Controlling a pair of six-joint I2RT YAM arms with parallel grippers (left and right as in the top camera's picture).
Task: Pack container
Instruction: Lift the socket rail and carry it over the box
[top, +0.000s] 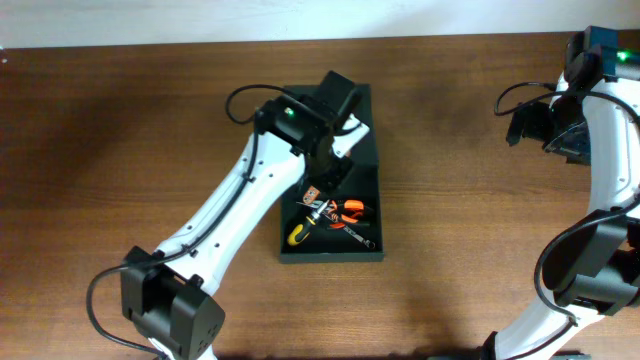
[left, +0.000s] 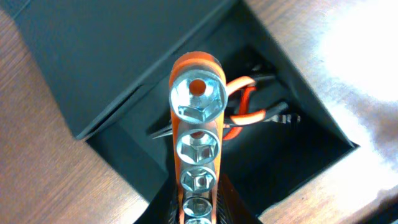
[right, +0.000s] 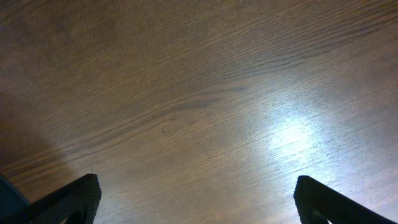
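The container (top: 366, 152) is a dark greenish-black box at the table's middle, with its flap lid (left: 112, 56) folded open at the far end. Inside lie orange-handled pliers (top: 348, 210), a yellow-handled screwdriver (top: 299, 234) and a small wrench (top: 361, 238). My left gripper (left: 198, 204) is shut on an orange socket rail (left: 196, 124) carrying several chrome sockets. It holds the rail above the open box, over the pliers (left: 245, 109). In the overhead view the left gripper (top: 322, 172) is over the box's middle. My right gripper (right: 196, 199) is open and empty over bare wood at the far right (top: 525, 120).
The brown wooden table (top: 120, 130) surrounds the box on all sides. The box wall (left: 314, 121) rises to the right of the rail in the left wrist view. The right arm's links stand along the table's right edge (top: 600, 250).
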